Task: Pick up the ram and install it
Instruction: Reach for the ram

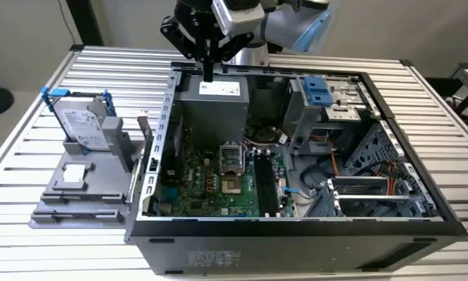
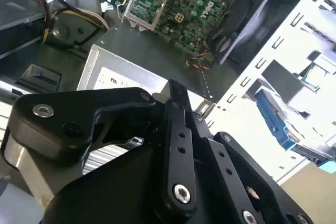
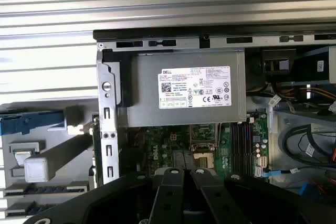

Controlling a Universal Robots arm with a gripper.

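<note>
The ram is, by my reading, the dark blue-green strip standing on edge in a long groove of the grey fixture. I judge it light, stiff and thin, but fragile. It should be pinched across its flat faces near mid-length, along the upper edge. That grip keeps clear of the contact edge and holds the board square, so it neither twists nor slips. Only its edge shows from here, slot-length and narrow, so the chips and label cannot be made out. The fixture sits on the slatted surface, to the exterior view's left of the open computer case. A hard drive in a blue frame stands in the same fixture, farther back than the ram's groove. Inside the case, the black memory slots run along the motherboard, and whether any is filled is not clear. The gripper hangs well apart from the ram, above the power supply at the case's back. Its fingers are drawn together to a single dark tip, with nothing visible between them.
</note>
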